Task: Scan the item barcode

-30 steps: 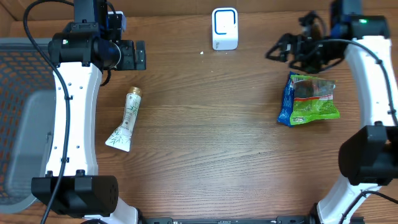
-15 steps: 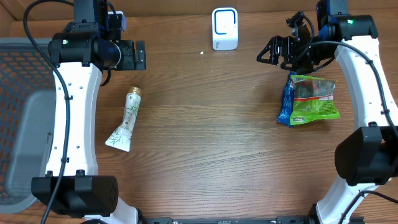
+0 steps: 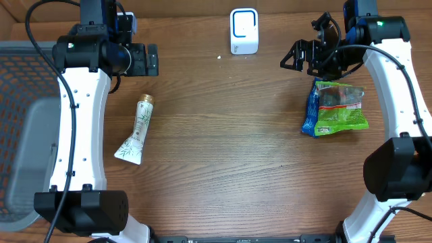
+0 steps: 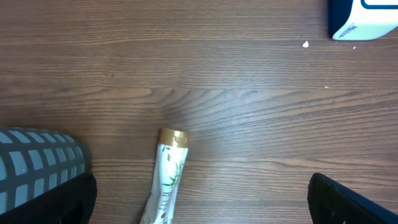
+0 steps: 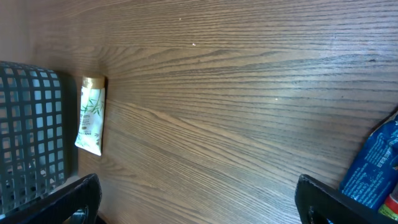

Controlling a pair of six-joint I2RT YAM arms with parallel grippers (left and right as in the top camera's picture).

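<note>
Bench: brown wood grain (image 3: 223, 155), with three loose things lying well apart on it.
Scanner: white box with a blue-edged face (image 3: 244, 30), at the middle of the far edge. A small white speck (image 3: 219, 57) lies on the wood near it, on the side towards the left edge.
Tube: white with a green leaf print and a gold cap (image 3: 137, 128). It lies flat towards the left edge, slightly slanted, with its cap towards the far edge and nothing touching it.
Snack bag: blue and green (image 3: 335, 108), lying flat near the right edge, roughly level with the tube.
Left gripper: jaws spread wide and empty (image 3: 151, 60). It hangs over bare wood near the far-left corner, beyond the tube's cap. In its wrist view the dark fingers (image 4: 351, 199) fill the bottom corners, with the cap between them.
Right gripper: jaws wide apart with nothing between them (image 3: 291, 55). It points towards the left edge, just past the bag's far end. It looks clear of the bag, though the overhead angle makes that hard to judge.
Basket: grey mesh (image 3: 23, 128) at the left edge. Whether it stands on the bench or beside it, I cannot tell.
</note>
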